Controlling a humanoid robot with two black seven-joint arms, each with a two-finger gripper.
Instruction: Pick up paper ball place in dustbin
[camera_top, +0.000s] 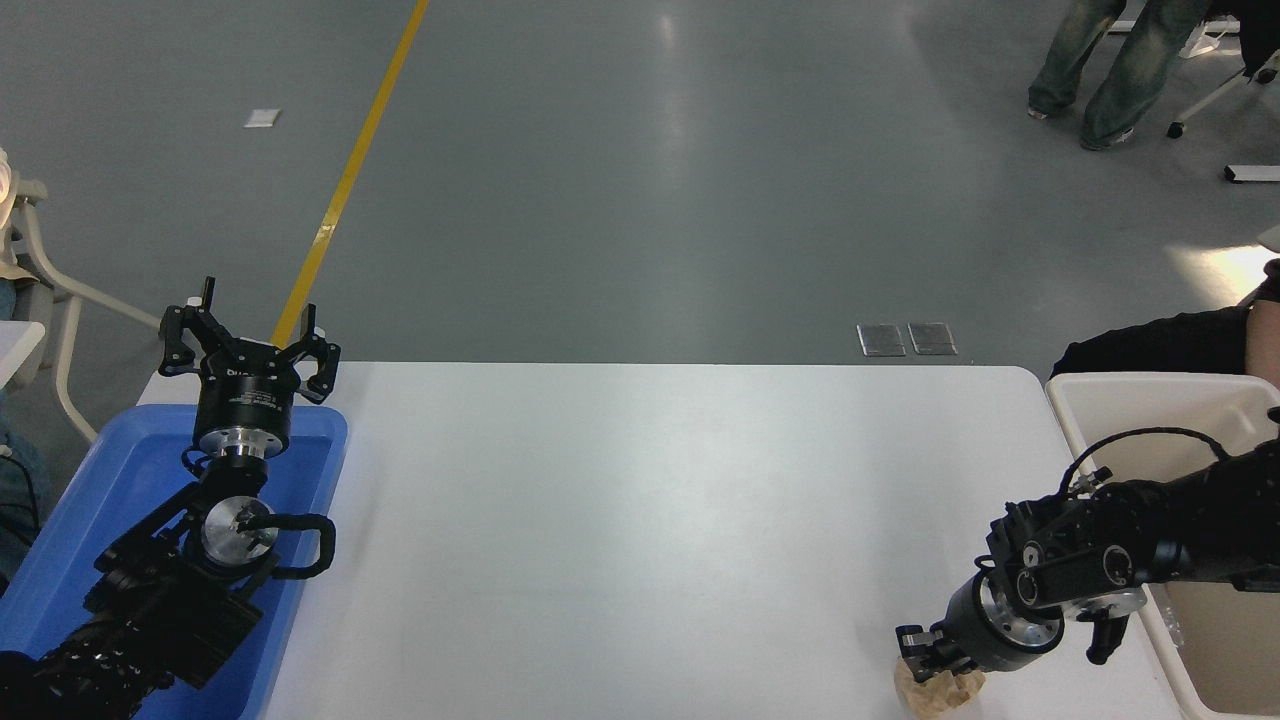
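The tan-brown paper ball (938, 692) lies on the white table (640, 520) near its front right corner. My right gripper (928, 655) points down and left, pressed onto the top of the ball, with its fingers pinched together on the paper. The ball still rests on the table. The cream-white dustbin (1150, 381) stands just off the table's right edge, behind and to the right of my right arm. My left gripper (247, 335) is open and parked above the blue tray (110, 480) at the lower left.
A person's dark sleeve (1160, 345) rests behind the dustbin's far rim. Another person's legs (1110, 70) stand on the floor at the top right. A chair frame (60, 290) is at the far left.
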